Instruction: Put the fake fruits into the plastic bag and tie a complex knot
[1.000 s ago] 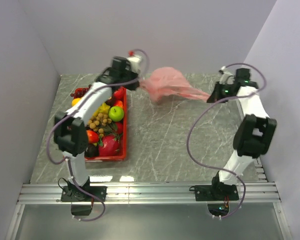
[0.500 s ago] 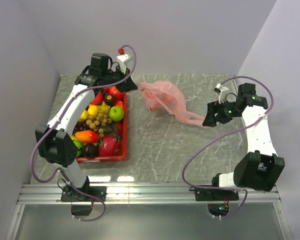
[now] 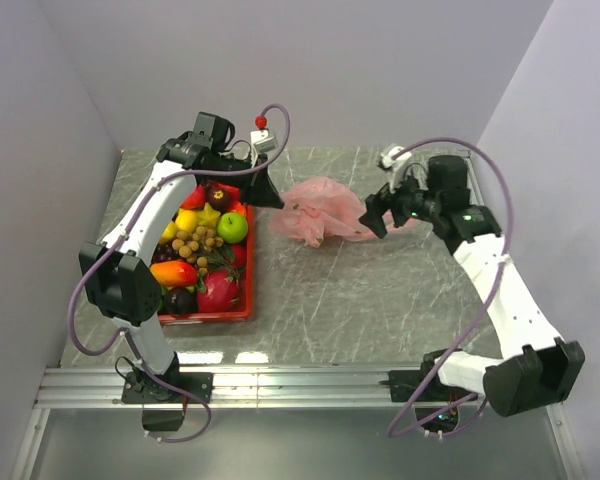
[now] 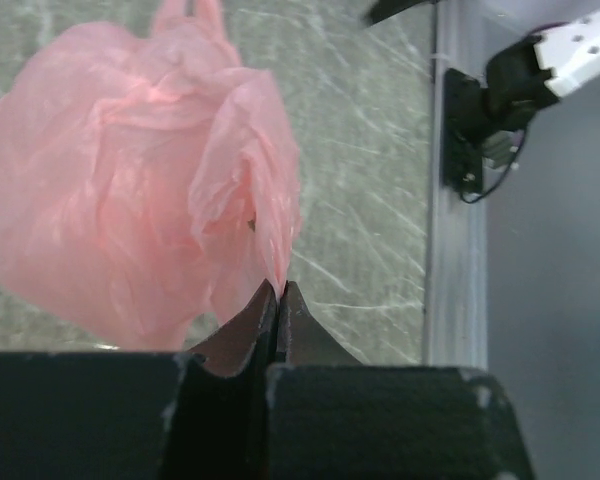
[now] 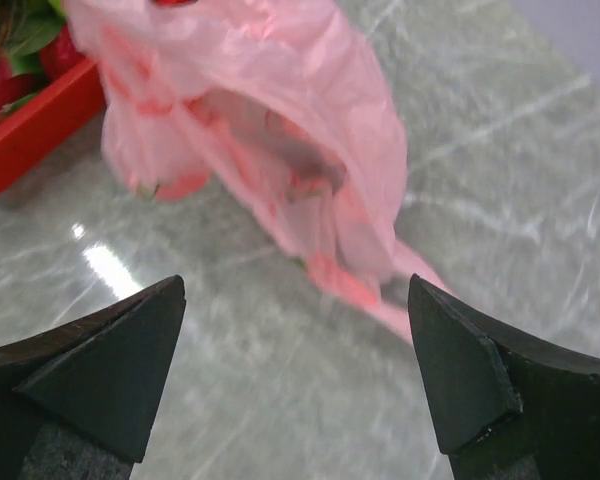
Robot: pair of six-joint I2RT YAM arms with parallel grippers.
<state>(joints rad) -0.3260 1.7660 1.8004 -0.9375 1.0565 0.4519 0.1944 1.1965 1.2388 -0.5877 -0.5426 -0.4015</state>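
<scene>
Fruits (image 3: 202, 255) lie heaped in one red tray (image 3: 212, 316) at the left of the table (image 3: 380, 290). Among them are one green apple (image 3: 232, 227), one pink dragon fruit (image 3: 218, 292) and one cluster of tan berries (image 3: 194, 241). The yellow, orange and dark pieces are too crowded to count. Just right of the tray's far end, the left gripper (image 3: 272, 199) has its two fingers (image 4: 230, 335) pressed together on a fold of the one pink bag (image 3: 315, 208), with the film pinched between the tips. The bag hangs crumpled above the table between the two grippers, near the tray but outside it. Whether any fruit is inside cannot be told. At the bag's right end, the right gripper (image 3: 372, 216) has both fingers (image 5: 100, 380) spread wide and holds nothing. The bag's thin trailing strip is just ahead of them.
</scene>
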